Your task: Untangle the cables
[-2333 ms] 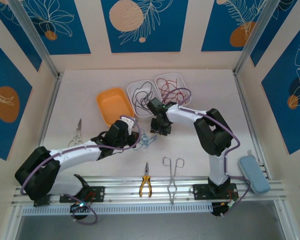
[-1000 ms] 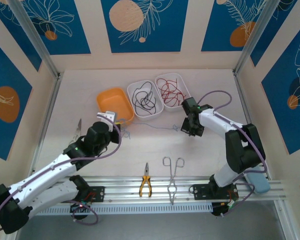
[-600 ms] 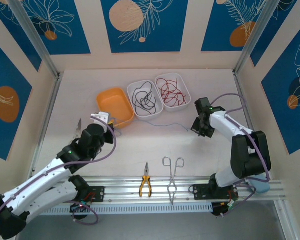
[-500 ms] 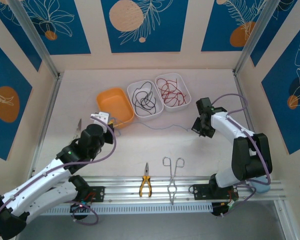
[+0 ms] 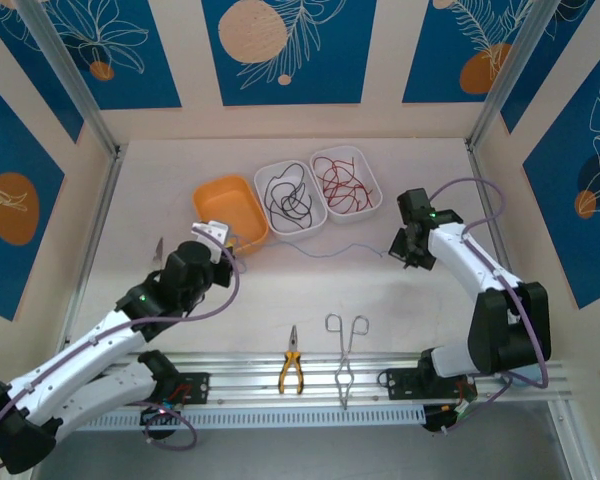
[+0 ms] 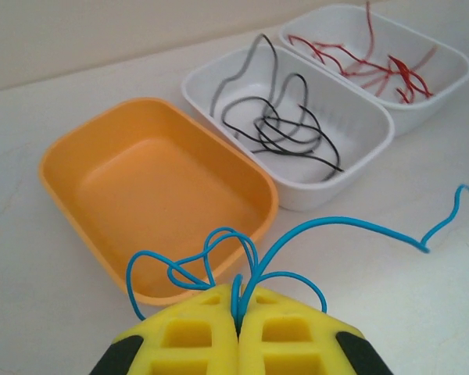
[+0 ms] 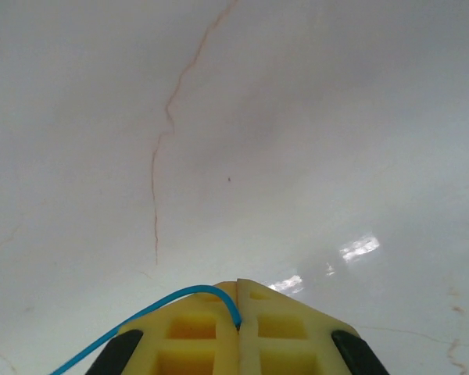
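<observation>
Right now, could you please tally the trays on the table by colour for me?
Orange tray: 1
White trays: 2
Total: 3

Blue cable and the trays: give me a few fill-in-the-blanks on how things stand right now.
1. The blue cable runs between the left gripper and the right gripper, and both are ____ on it.
2. The black cable lies in a white tray; the other white tray holds the ____ cable.
3. The orange tray is ____.
Missing words: shut; red; empty.
</observation>
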